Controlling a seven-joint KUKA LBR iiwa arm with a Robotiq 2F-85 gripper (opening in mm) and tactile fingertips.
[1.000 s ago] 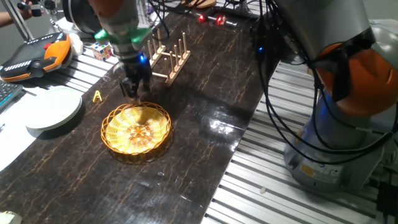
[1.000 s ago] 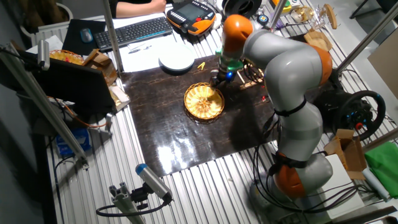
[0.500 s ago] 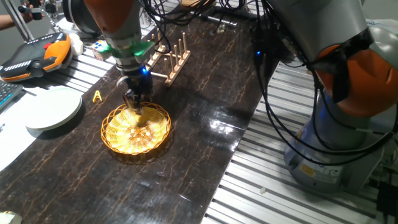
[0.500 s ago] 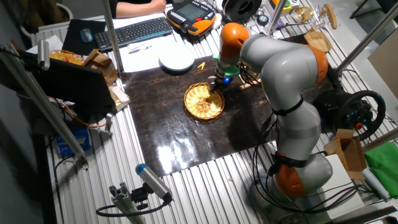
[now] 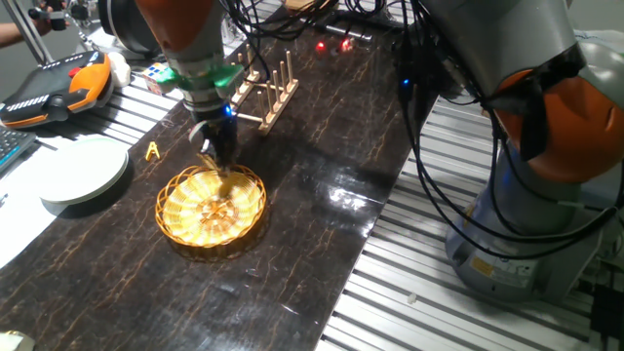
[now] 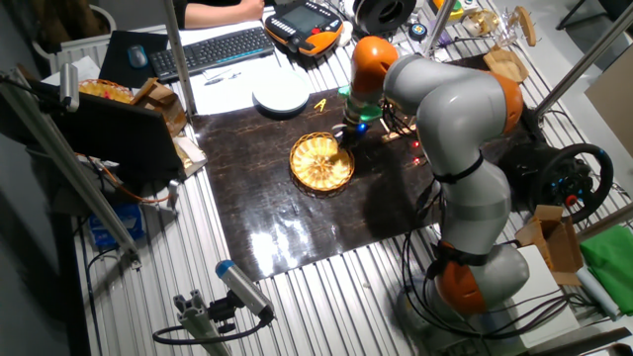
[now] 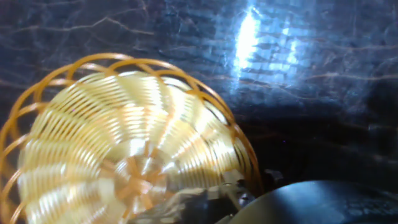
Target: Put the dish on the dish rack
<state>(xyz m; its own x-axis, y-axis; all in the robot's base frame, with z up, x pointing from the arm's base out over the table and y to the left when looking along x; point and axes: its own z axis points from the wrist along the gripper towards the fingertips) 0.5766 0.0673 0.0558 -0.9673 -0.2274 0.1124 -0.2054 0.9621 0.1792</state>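
The dish point(image 5: 210, 207) is a golden wicker basket lying on the dark table, also seen in the other fixed view point(image 6: 321, 161). My gripper point(image 5: 222, 168) points down at its far rim, the side toward the dish rack, with the fingers close together on the rim; it also shows in the other fixed view point(image 6: 345, 141). The hand view shows the dish point(image 7: 124, 162) from close up, its open-weave rim beside a dark finger point(image 7: 311, 202). The dish rack point(image 5: 265, 88) is light wood with upright pegs and stands behind the gripper, empty point(image 6: 396, 119).
A white plate point(image 5: 83, 171) lies left of the dish, with a small yellow piece point(image 5: 152, 150) between them. An orange and black handheld unit point(image 5: 58, 83) lies at the far left. The arm's base and cables point(image 5: 526, 175) stand at the right.
The gripper came down from above the dish's far edge onto its rim and its fingers drew together. The dish has shifted slightly to the left.
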